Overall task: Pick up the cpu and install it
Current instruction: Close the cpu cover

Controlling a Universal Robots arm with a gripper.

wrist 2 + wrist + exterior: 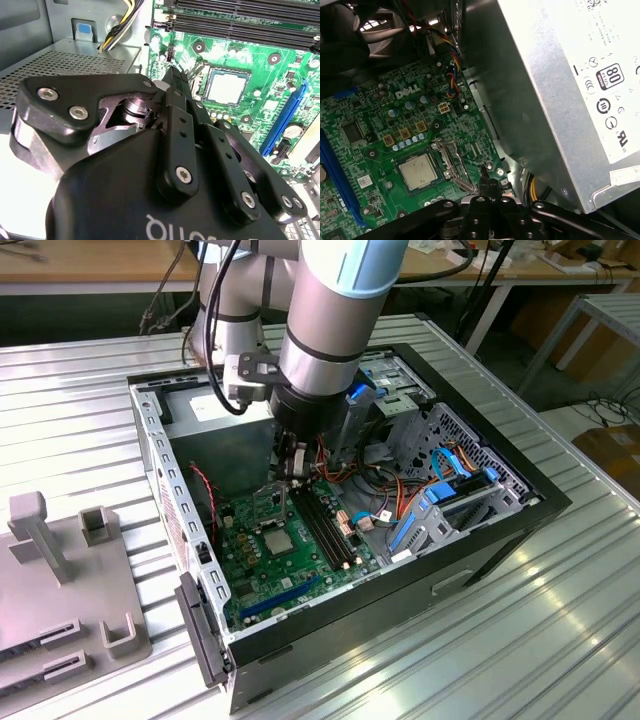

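Observation:
The cpu is a small silver-grey square lying flat in its socket on the green motherboard inside the open computer case. Both wrist views show the cpu. A metal socket cover stands swung up beside it. My gripper hangs inside the case just above the board, beside the socket. In both wrist views its black fingers meet at the tips, so the gripper is shut with nothing in it. The tips are close to the raised cover, apart from the cpu.
A grey power supply box stands close beside the arm. Long black memory slots and a blue slot flank the socket. Cables and a drive cage crowd the case's right. A grey fixture sits at the exterior view's left.

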